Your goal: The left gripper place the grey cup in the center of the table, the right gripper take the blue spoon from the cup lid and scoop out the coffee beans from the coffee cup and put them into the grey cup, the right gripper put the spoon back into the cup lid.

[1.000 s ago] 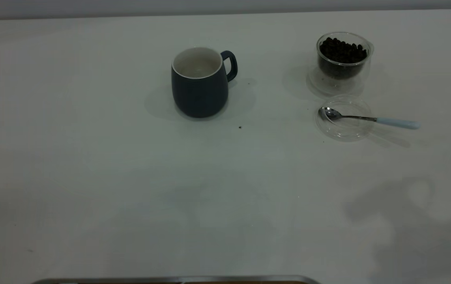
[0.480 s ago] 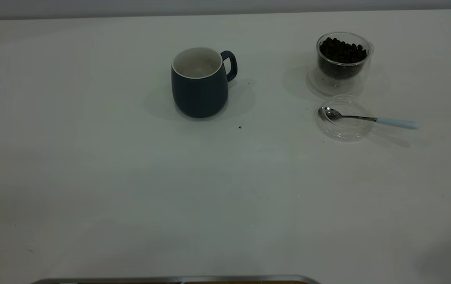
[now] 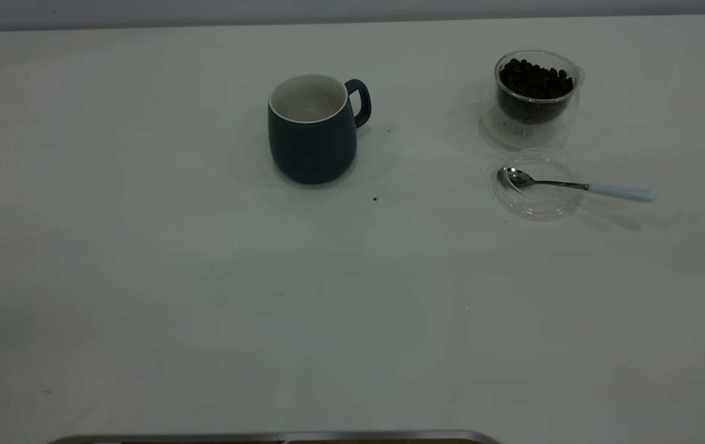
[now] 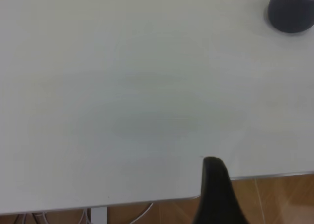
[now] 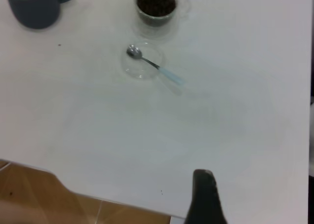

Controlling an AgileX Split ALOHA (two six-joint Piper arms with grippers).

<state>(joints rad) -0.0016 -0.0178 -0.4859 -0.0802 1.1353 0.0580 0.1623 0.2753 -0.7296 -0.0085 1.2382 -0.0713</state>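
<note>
Change since earlier: you see the arm shadow gone from the white table (image 3: pixel 142 277); objects unmoved.
Grey cup: dark blue-grey ceramic mug (image 3: pixel 312 128), upright, centre.
Blue spoon: metal bowl, pale blue handle (image 3: pixel 574 185), bowl resting in the clear round cup lid (image 3: pixel 537 197).
Coffee cup: clear glass cup (image 3: pixel 536 92) holding dark coffee beans (image 3: pixel 534 79).
Grippers: you cannot tell either pincer's state; one dark finger tip (image 4: pixel 216 184) of the left and one (image 5: pixel 205 194) of the right show, above the table's near edge.

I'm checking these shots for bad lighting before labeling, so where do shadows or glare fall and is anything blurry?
Exterior view: dim, even light; the dark blue-grey ceramic mug and the clear glass cup of coffee beans cast soft shadows on the white table; faint glints on the metal spoon with pale blue handle. Both wrist views: brighter, softly blurred; a dark gripper finger is out of focus.
</note>
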